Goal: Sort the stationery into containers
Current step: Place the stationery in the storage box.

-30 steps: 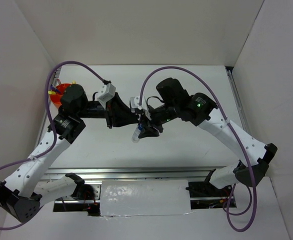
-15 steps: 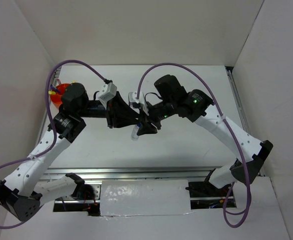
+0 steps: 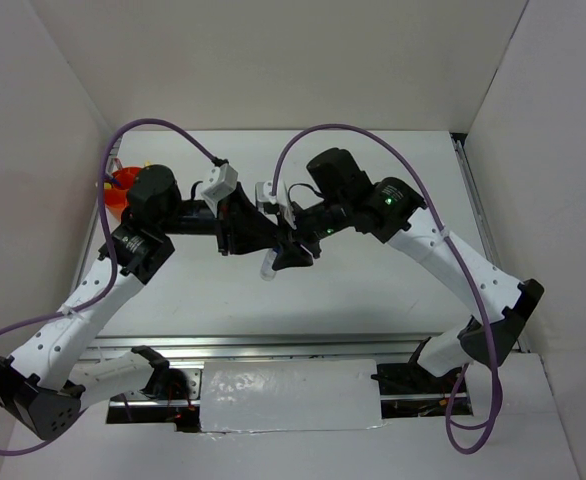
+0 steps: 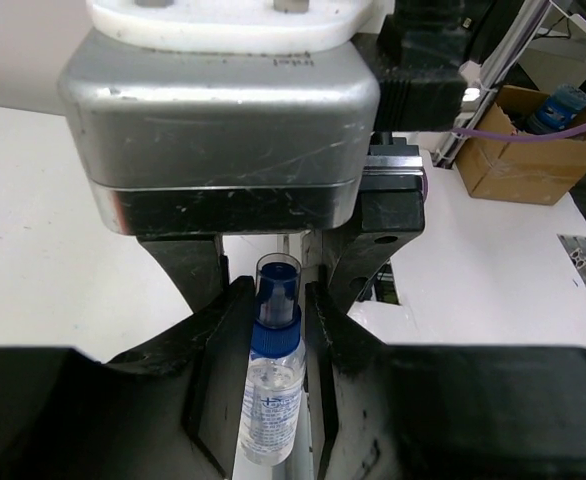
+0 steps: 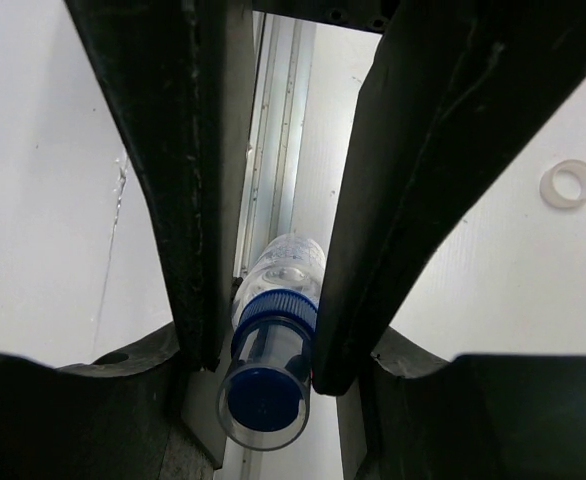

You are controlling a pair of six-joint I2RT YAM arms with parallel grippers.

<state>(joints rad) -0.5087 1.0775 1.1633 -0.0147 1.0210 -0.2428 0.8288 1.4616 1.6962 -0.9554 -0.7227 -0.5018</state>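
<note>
A tiny clear blue-capped bottle (image 4: pixel 270 400) is pinched at its neck by my right fingers (image 3: pixel 298 258) over mid-bench (image 3: pixel 373 290). Its long axis runs across the left gripper's reach, with the blue cap toward the right wrist. My left fingers (image 3: pixel 251 235) flank it; I cannot tell whether they grip.

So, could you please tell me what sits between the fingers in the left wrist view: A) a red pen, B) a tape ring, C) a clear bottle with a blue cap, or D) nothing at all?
C: the fingers of the left tool closely flank a clear bottle with a blue cap.
</note>
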